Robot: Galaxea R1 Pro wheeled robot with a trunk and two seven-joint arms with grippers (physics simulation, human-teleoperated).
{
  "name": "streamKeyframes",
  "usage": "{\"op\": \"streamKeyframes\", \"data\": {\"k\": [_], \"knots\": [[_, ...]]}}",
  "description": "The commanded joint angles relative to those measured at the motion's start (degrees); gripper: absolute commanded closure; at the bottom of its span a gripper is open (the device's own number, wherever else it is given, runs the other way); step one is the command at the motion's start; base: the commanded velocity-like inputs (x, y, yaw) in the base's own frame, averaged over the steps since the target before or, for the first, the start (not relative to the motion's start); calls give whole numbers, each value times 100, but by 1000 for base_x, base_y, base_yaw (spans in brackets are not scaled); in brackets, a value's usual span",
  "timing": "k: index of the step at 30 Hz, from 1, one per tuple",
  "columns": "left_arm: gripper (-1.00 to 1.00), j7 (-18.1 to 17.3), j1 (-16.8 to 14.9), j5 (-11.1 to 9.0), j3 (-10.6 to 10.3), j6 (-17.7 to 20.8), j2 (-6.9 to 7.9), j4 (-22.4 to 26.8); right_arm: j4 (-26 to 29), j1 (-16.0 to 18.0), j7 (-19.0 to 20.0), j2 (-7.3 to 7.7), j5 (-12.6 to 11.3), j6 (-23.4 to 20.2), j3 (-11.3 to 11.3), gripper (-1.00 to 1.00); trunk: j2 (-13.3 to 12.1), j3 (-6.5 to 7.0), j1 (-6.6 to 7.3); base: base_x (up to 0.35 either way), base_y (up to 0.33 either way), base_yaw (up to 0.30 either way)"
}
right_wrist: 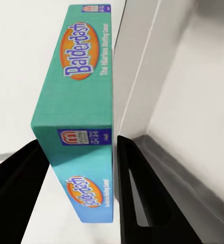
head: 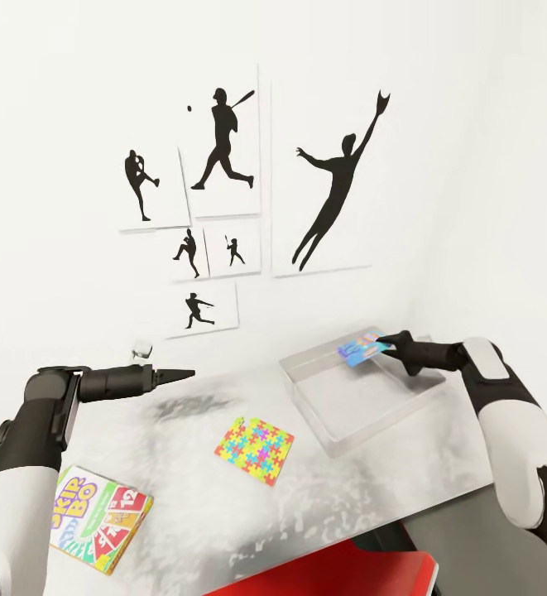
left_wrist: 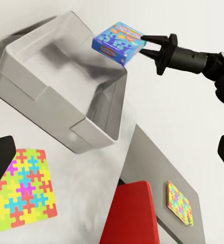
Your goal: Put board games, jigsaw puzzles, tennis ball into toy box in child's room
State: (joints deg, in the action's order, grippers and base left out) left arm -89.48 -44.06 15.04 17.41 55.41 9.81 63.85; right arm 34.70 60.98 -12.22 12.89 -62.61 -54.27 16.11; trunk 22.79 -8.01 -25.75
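Note:
My right gripper (head: 382, 343) is shut on a mostly blue board game (head: 362, 350), holding it above the far rim of the grey toy box (head: 405, 406) on the table (head: 372, 488). The right wrist view shows its teal edge (right_wrist: 84, 101) between both fingers (right_wrist: 137, 198). A jigsaw puzzle (head: 255, 449) lies flat mid-table, left of the box. Another jigsaw puzzle (left_wrist: 180, 203) lies on the pale grey section. A white-green-yellow board game (head: 99, 517) rests at the table's near left. My left gripper (head: 186, 374) hovers open over the table's far left, empty. The tennis ball is out of view.
A red chair (head: 372, 571) stands at the table's near edge. A small white cube (head: 143, 349) sits by the wall behind my left gripper. The white wall with sports silhouettes (head: 223, 141) closes off the table's far side.

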Motion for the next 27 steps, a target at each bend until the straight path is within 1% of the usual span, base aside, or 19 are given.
{"op": "streamKeyframes", "data": {"k": [1,4,9,14,22,24,25,26,27], "knots": [[-100,-52,-6,60,7,58,0,5,-7,37,-147,-16,-58,-24,15,100,13,-13,-4,0,0,0],[-100,-52,-6,56,2,58,4,4,-3,68,-241,-25,-72,-40,15,100,13,-13,-4,0,0,0],[-100,-52,-6,53,0,58,5,4,29,79,-267,-2,-83,-66,15,100,13,-13,-4,0,0,0],[-100,-52,-6,49,0,58,4,4,43,76,-275,39,-87,-346,37,100,13,-13,-4,0,0,0],[-100,-52,-2,-4,18,74,37,27,44,48,-272,73,-102,-441,67,100,13,-13,-4,0,0,0],[-100,-52,2,-86,32,82,46,37,43,45,-272,77,-99,-438,68,100,13,-13,-4,0,0,0],[-100,-52,8,-266,39,88,56,43,41,42,-274,80,-92,-434,76,100,13,-13,-4,0,0,0],[-100,-52,11,-346,40,89,60,44,40,41,-275,80,-91,-430,78,100,13,-13,-4,0,0,0],[-100,-52,19,-531,41,90,66,45,39,40,-277,81,-89,-421,81,100,13,-13,-4,0,0,0]]}}
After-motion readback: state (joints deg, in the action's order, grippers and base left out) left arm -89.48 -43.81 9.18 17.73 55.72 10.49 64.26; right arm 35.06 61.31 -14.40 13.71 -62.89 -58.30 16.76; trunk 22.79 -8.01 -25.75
